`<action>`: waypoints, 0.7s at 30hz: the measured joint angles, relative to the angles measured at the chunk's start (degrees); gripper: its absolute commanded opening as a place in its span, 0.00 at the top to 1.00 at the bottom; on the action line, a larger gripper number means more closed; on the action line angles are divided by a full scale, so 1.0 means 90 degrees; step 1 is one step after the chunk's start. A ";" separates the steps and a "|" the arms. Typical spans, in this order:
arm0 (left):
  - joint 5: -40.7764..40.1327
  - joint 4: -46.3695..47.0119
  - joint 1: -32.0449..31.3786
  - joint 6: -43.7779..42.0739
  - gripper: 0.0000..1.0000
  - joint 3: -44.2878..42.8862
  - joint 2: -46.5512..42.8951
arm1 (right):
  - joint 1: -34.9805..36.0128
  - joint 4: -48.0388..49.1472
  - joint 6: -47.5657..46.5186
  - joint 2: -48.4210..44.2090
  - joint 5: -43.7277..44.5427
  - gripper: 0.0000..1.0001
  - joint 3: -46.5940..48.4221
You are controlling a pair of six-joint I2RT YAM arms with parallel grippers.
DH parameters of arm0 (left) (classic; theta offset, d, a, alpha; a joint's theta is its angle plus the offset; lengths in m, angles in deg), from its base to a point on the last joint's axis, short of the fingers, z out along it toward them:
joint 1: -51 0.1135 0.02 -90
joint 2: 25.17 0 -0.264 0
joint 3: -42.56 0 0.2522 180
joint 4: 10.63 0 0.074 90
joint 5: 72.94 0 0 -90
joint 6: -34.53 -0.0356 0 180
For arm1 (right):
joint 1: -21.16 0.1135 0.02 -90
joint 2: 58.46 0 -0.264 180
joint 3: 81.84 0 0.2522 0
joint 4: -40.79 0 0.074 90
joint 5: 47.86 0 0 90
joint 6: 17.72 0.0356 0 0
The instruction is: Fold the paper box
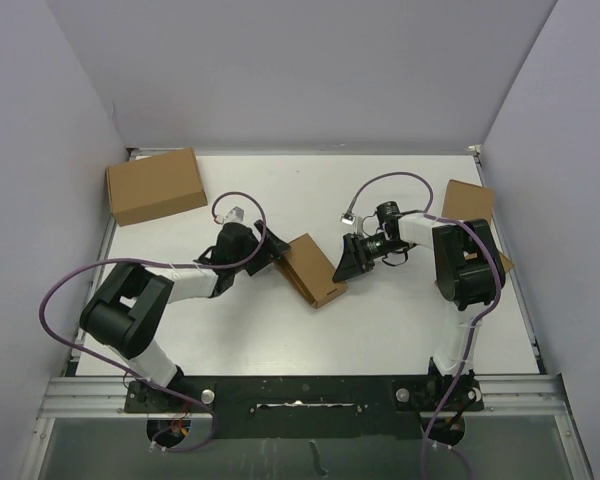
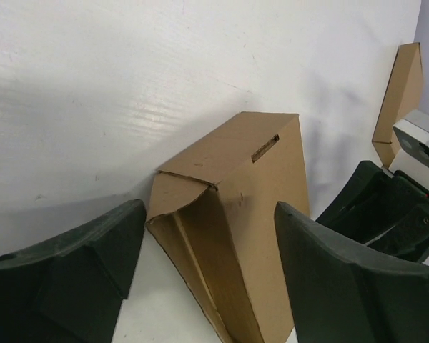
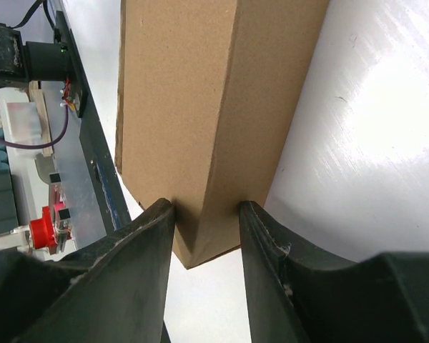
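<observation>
Centre of the white tabletop (image 1: pixel 400 320), there's the paper box (image 1: pixel 312 268): plain brown board, lying on its side at a slant, nothing printed on any face that shows. The one mark on it is a small cut slot (image 2: pixel 266 148) near the top edge.

The right hand (image 3: pixel 207 223) has it, both fingers (image 3: pixel 146 250) pinched hard against one end corner. The left hand (image 2: pixel 209 229) is at the opposite end, spread wide, one dark finger either side of the open mouth where a flap (image 2: pixel 175 194) is tucked inward. Whether those fingers touch the board I cannot tell.

Around them: a larger brown carton (image 1: pixel 155 186) sits at the far left corner, well apart. Another brown box (image 1: pixel 468 200) stands at the far right edge, partly behind the right arm (image 1: pixel 465 262). Purple cables (image 1: pixel 55 290) loop off both arms. Grey walls (image 1: pixel 300 70) close in three sides.
</observation>
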 measured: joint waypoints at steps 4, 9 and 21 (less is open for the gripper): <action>0.0012 -0.0058 0.0007 0.0095 0.45 -0.0148 0.0194 | 0.0002 -0.0024 -0.0019 0.0010 -0.0002 0.62 0.0017; 0.0051 -0.0291 0.0041 0.0146 0.60 -0.0284 0.0325 | 0.0005 -0.0034 -0.0039 0.0012 0.0000 0.62 0.0022; 0.0199 -0.0459 0.0058 0.0216 0.90 -0.0602 0.0432 | 0.0092 -0.0097 -0.0046 0.0041 0.0034 0.64 0.0083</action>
